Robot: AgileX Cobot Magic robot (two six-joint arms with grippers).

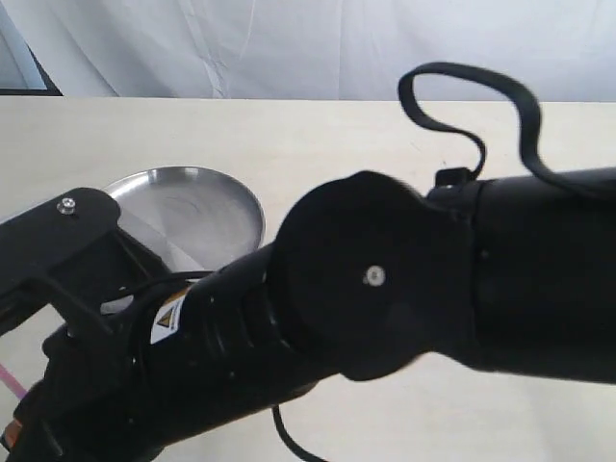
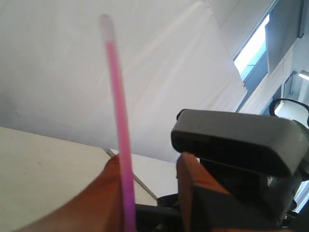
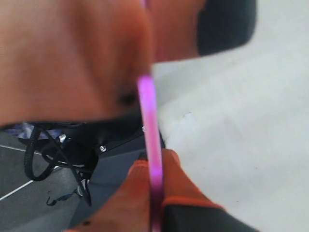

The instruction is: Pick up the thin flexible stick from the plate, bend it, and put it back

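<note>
The thin flexible stick (image 3: 148,121), a bright pink strand, is pinched between the orange fingers of my right gripper (image 3: 153,159), which is shut on it. In the left wrist view the stick (image 2: 118,111) rises past my left gripper (image 2: 147,166) to its whitish end. It lies against one orange finger (image 2: 104,193), while the other finger (image 2: 189,186) stands well apart, so this gripper is open. The silver plate (image 1: 183,207) sits on the table with nothing visible in it. Only a short pink piece of the stick (image 1: 12,381) shows at the lower left of the exterior view.
The right arm's black body (image 1: 414,279) reaches across the middle and fills most of the exterior view, with a bit of the right gripper showing at the lower left and the left gripper out of view. The right arm's black wrist (image 1: 58,241) lies beside the plate. The beige table (image 1: 318,144) ends at a white curtain (image 1: 289,48).
</note>
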